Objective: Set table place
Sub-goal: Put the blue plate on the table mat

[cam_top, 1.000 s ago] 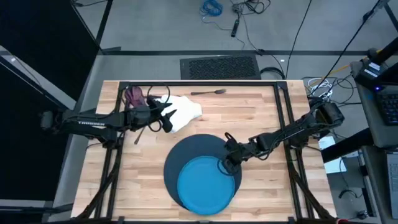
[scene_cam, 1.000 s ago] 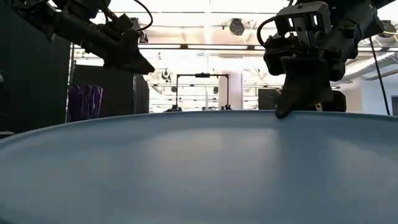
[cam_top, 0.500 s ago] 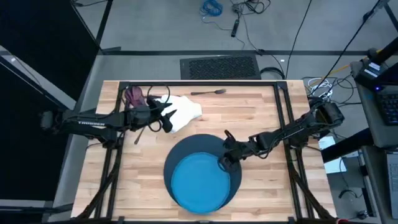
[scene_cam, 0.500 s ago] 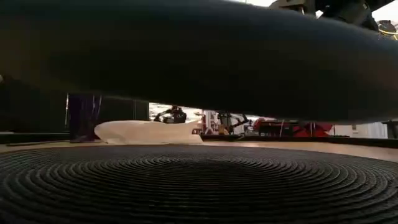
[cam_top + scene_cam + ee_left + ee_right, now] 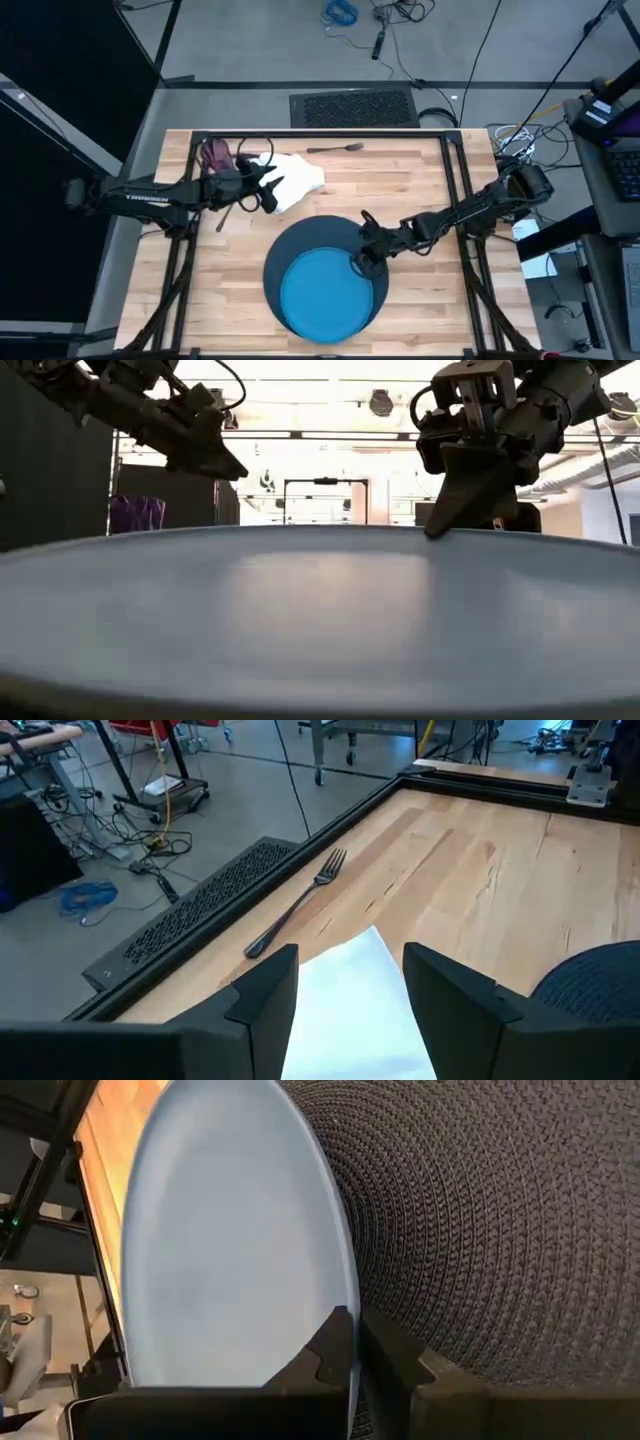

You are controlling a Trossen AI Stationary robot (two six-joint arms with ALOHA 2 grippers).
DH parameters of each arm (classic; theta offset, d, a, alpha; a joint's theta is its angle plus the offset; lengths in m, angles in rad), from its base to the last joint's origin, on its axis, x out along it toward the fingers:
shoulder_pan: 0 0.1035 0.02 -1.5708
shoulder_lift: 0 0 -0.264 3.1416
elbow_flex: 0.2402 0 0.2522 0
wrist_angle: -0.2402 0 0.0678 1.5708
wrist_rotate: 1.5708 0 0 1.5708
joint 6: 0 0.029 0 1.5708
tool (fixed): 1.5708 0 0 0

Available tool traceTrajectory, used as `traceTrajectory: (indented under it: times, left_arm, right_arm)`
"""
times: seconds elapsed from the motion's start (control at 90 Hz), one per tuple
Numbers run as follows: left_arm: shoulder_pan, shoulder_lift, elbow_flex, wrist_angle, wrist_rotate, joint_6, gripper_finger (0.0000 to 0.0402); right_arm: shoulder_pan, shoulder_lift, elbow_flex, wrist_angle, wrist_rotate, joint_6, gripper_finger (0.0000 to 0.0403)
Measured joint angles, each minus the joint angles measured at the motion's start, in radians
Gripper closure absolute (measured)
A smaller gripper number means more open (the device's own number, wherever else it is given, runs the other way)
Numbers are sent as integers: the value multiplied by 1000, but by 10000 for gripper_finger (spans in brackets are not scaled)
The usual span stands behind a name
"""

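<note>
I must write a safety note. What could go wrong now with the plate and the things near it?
1. The right gripper pinches only the rim of the blue plate, so it might slip or tip.
2. The plate lies toward one edge of the dark mat, perhaps ending off-centre.
3. The left gripper hovers open over the white napkin; it could snag it.

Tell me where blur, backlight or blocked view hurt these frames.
Low view: the blue plate fills the lower frame as a soft blur, and bright room lights silhouette both arms. Right wrist view: the plate's near rim is soft where the right end effector pinches it, while the mat weave is crisp. Left wrist view: the fork is sharp; the napkin looks washed out.
</note>
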Motion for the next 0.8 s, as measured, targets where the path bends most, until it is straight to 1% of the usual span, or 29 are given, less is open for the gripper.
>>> traceTrajectory:
  times: [0.156,0.489,0.8]
  left_arm:
    - [0,0,0,-8,0,-1,233]
    - [0,0,0,-8,0,-1,233]
    - [0,0,0,-8,0,-1,233]
  right_arm:
    - [0,0,0,0,0,-1,388]
    - [0,0,0,0,0,4,336]
    - [-5,0,0,0,6,-22,304]
